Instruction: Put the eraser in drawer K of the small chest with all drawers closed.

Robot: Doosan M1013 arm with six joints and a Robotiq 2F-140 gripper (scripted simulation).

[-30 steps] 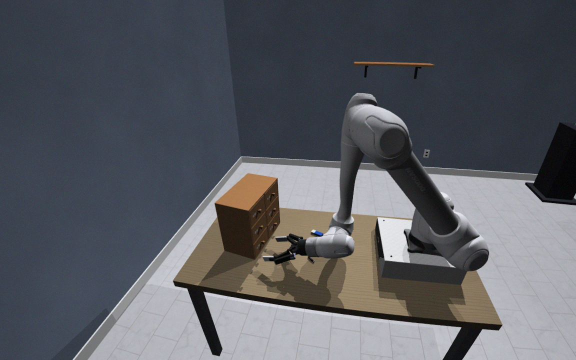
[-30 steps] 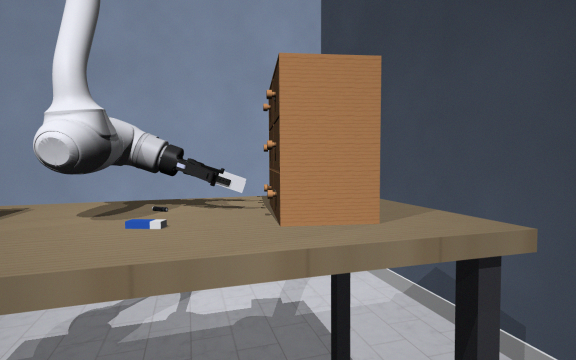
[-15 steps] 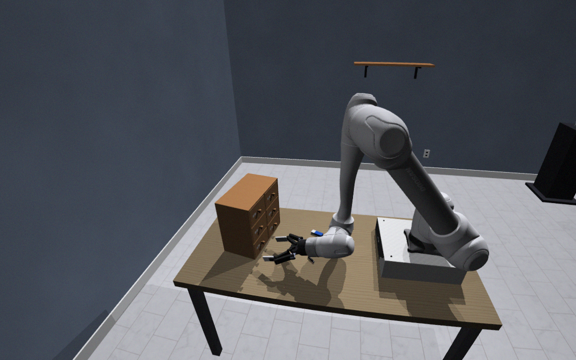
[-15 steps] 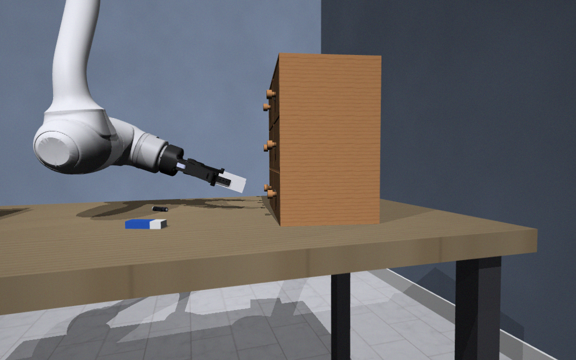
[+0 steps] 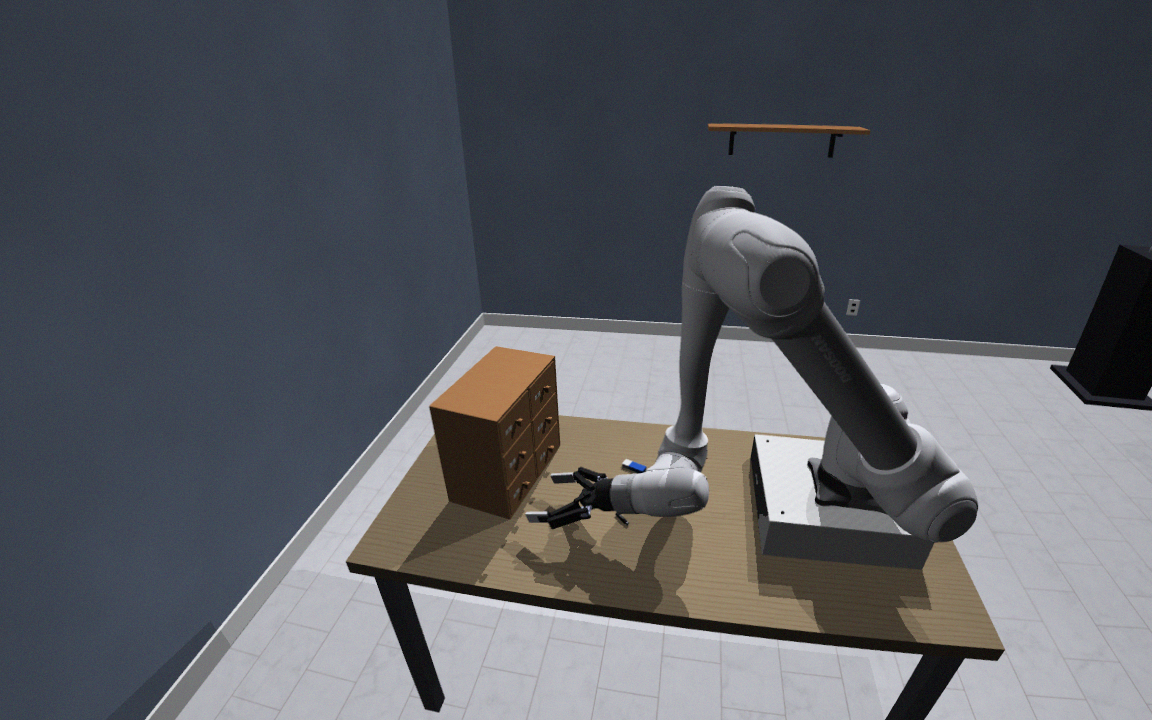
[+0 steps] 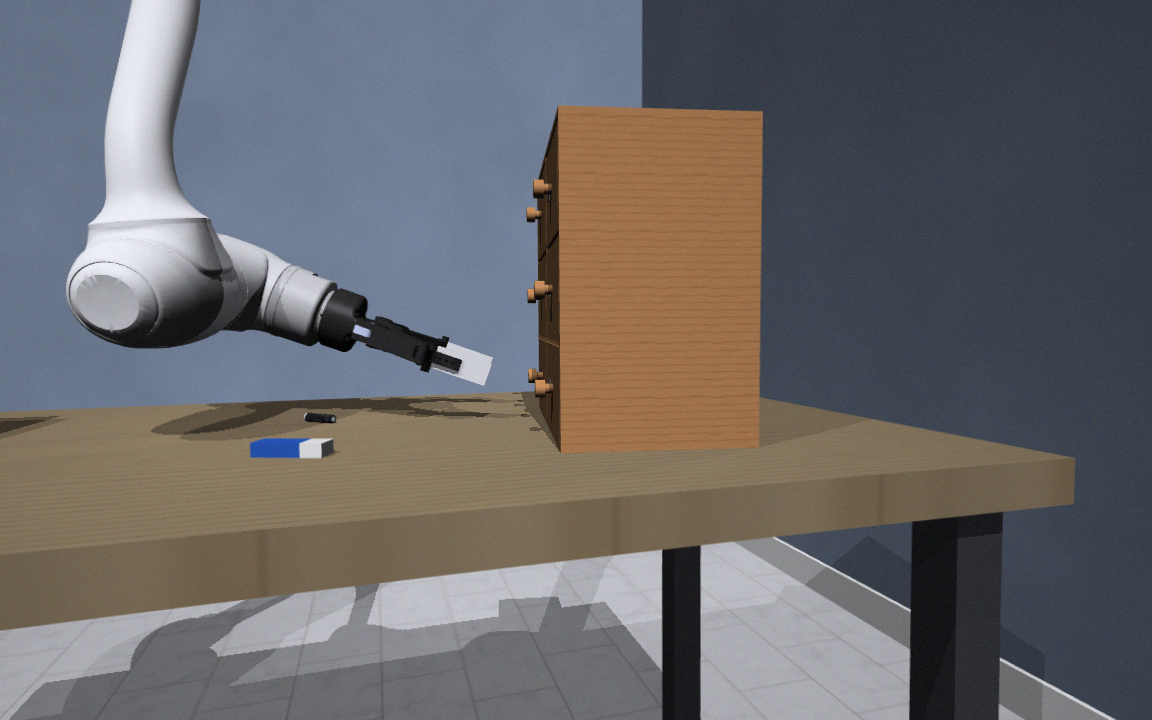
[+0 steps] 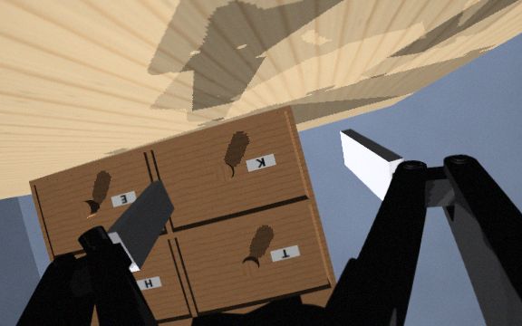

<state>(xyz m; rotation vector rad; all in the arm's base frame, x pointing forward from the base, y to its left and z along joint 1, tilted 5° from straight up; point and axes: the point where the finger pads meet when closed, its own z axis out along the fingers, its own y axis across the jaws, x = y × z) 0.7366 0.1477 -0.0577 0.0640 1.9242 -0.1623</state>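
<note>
Table (image 5: 508,573), centre of the top view: wooden top on dark legs, carrying all items below.

Arm (image 5: 795,295), centre right of the top view: grey, mounted on a pale base block (image 5: 866,541); upper link rises high, forearm drops steeply, wrist lies nearly level and low over the table, tilted slightly down toward the chest.

Chest (image 6: 661,268), centre of the exterior view: brown, upright, two columns of drawers, all fronts appearing flush.

Drawer K (image 7: 243,181), centre of the wrist view (shown inverted): bottom row, closed, with a knob (image 7: 225,172) beside its label. Neighbours are labelled E, H and T.

Gripper (image 6: 459,362), left of centre in the exterior view: fully spread, nothing between the fingers, near the bottom knobs but not touching.

Eraser (image 6: 292,447), lower left of the exterior view: blue and white, flat on the table, nearer the camera than the gripper and well apart from the chest.

Small dark cylinder (image 6: 320,417), just beyond the eraser: not part of the task.

Step in hand, by judgement: approach to open drawer K. The next move calls for centring on its knob, closing, and pulling short of half length.
</note>
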